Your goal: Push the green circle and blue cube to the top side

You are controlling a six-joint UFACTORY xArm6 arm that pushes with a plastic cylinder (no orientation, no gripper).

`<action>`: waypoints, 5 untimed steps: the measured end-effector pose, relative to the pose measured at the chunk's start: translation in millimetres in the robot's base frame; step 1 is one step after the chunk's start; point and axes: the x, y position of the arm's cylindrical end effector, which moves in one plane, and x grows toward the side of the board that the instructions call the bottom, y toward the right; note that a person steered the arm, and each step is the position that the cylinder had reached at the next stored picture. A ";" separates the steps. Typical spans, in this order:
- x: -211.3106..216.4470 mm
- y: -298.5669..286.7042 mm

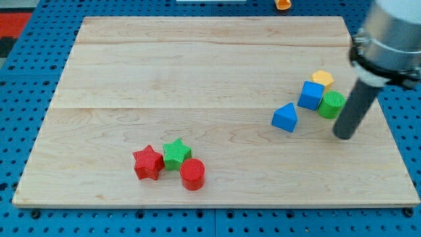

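The green circle (332, 104) sits at the view's right, touching the right side of the blue cube (310, 95). A yellow block (322, 79) touches the cube's upper right. My tip (343, 135) is on the board just below and to the right of the green circle, very close to it. The rod rises from there to the arm at the view's top right.
A blue triangular block (285, 118) lies left of and below the cube. A red star (148, 162), a green star (175, 153) and a red circle (193, 174) cluster at the bottom left centre. The wooden board (197, 72) lies on a blue pegboard. An orange object (283, 4) lies beyond the top edge.
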 end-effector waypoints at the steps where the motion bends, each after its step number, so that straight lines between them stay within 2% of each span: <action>1: -34.1 4.8; 2: -62.6 -11.3; 4: -110.5 -108.3; 5: -103.9 -134.5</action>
